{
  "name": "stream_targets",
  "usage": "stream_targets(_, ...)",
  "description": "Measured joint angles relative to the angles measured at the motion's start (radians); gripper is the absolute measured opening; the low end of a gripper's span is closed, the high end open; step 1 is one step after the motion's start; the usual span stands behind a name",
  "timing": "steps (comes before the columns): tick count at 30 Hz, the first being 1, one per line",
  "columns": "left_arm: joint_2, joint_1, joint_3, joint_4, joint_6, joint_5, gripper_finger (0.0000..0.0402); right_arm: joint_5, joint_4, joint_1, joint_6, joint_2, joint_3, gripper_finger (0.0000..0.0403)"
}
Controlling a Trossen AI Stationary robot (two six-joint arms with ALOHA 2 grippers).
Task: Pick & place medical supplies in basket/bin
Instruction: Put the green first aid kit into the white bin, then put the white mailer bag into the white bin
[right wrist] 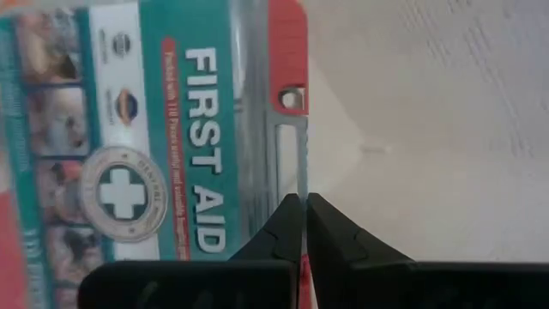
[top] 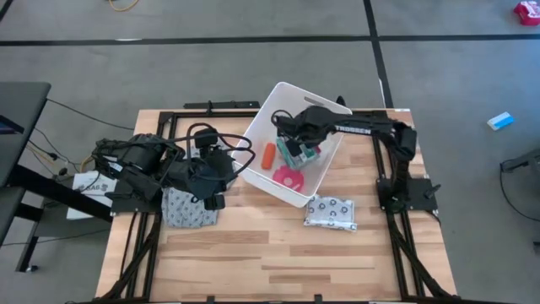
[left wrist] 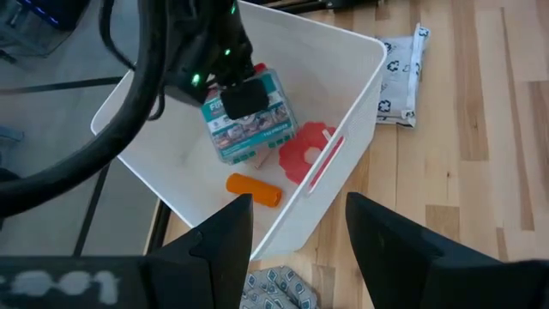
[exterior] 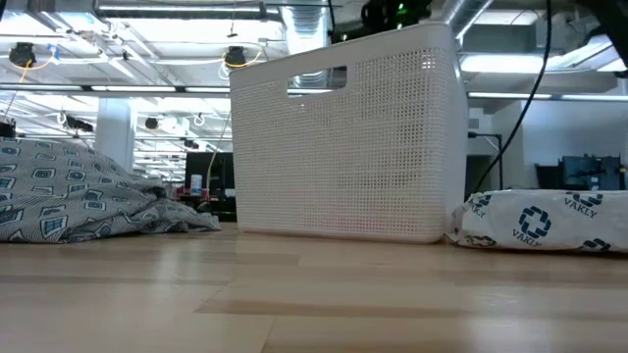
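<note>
The white bin [top: 325, 165] stands slantwise on the table's far middle. An orange cylinder [top: 268, 154] and a pink disc [top: 287, 178] lie on its floor. My right gripper [top: 293, 145] reaches into the bin from the right, shut on the green-red first aid box [left wrist: 249, 120]. The clear spotted packet [top: 331, 211] lies flat on the table, near side of the bin. My left gripper [left wrist: 296, 215] is open and hovers left of the bin, over the grey patterned cloth [top: 187, 208]. No white tube or gauze roll shows. My right gripper pinches the first aid box between its two fingers [right wrist: 287, 225], at the clear plastic edge [right wrist: 292, 167] beside the box's red side. The fingers come from above, pointing down into the bin. The box sits tilted inside the bin; whether it touches the floor I cannot tell.
The grey cloth [exterior: 78, 191] lies crumpled left of the bin [exterior: 348, 147], and the packet [exterior: 545, 221] lies right of it in the low view. Bare wood stretches along the table's near half [top: 270, 262]. Black frame rails run along the table's left and right edges.
</note>
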Motion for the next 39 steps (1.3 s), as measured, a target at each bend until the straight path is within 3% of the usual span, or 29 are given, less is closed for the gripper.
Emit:
stream_targets(4, 0.000, 0.000, 0.000, 0.000, 0.000, -0.001, 0.0178, 0.011, 0.016, -0.022, -0.049, 0.035, 0.002, 0.0011)
stream_targets(14, 0.000, 0.000, 0.000, 0.000, -0.001, -0.001, 0.0178, -0.007, 0.052, -0.052, -0.235, 0.035, 0.011, 0.0091)
stream_targets(23, 0.000, 0.000, 0.000, 0.000, -0.025, -0.002, 0.0178, -0.011, -0.018, -0.034, -0.315, 0.035, 0.188, 0.0145)
stream_targets(31, 0.000, 0.000, 0.000, 0.000, -0.049, -0.003, 0.0178, -0.015, -0.185, 0.097, -0.315, 0.029, 0.557, 0.0154)
stream_targets(34, 0.000, 0.000, 0.000, 0.000, -0.055, -0.001, 0.0178, -0.091, -0.185, 0.176, -0.315, 0.004, 0.658, 0.0154)
stream_targets(39, 0.000, 0.000, 0.000, 0.000, -0.090, 0.001, 0.0178, -0.150, -0.190, 0.338, -0.286, -0.050, 0.643, 0.0170)
